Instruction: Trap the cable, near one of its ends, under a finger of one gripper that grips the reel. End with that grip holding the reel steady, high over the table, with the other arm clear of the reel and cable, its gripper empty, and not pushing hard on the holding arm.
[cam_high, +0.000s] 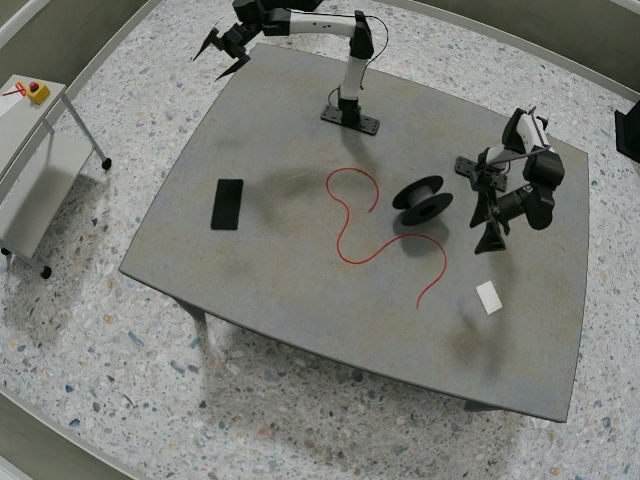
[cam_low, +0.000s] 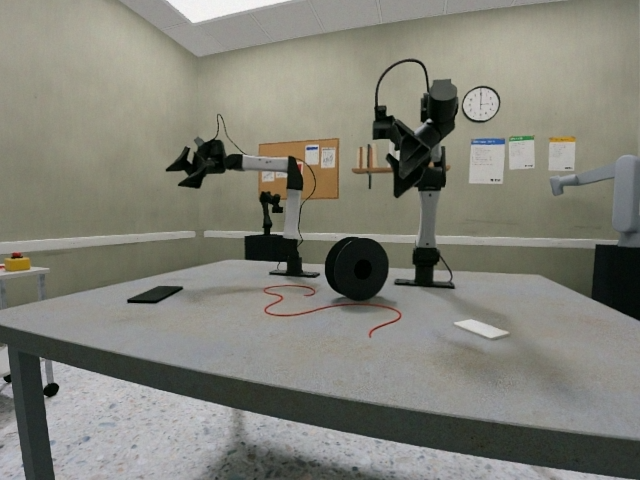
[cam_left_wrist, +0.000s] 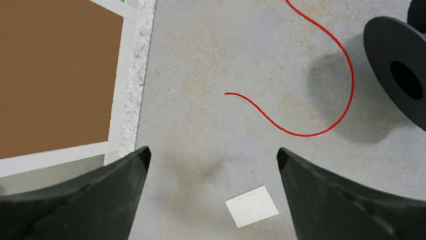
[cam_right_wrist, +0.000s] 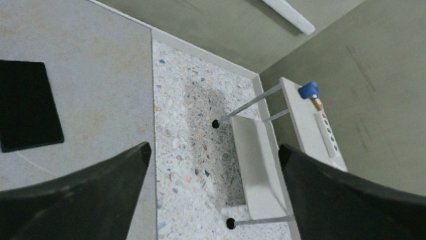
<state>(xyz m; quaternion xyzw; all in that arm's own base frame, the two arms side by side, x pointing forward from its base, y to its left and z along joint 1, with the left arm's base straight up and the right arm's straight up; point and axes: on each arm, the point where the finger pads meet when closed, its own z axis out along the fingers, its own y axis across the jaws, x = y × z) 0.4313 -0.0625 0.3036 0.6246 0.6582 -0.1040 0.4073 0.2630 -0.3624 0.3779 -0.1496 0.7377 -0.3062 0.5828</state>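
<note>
A black reel (cam_high: 439, 202) (cam_low: 346, 268) (cam_left_wrist: 384, 55) stands on its flange rims on the table, ungripped. A red cable (cam_high: 356, 262) (cam_low: 294, 314) (cam_left_wrist: 352, 75) lies in curves on the table, passing in front of the reel in the exterior view. One end is left of the reel in the top view, the other toward the white block. My left gripper (cam_high: 475, 238) (cam_low: 399, 187) (cam_left_wrist: 213, 149) is open and empty, high over the table beside the reel. My right gripper (cam_high: 205, 70) (cam_low: 173, 177) (cam_right_wrist: 214, 145) is open and empty, raised far from the reel and cable.
A white block (cam_high: 489, 297) (cam_low: 480, 329) (cam_left_wrist: 251, 206) lies near the cable's front end. A flat black slab (cam_high: 227, 204) (cam_low: 155, 294) (cam_right_wrist: 30, 105) lies at the table's other side. A cart (cam_high: 56, 191) (cam_right_wrist: 252, 165) stands beyond the table edge.
</note>
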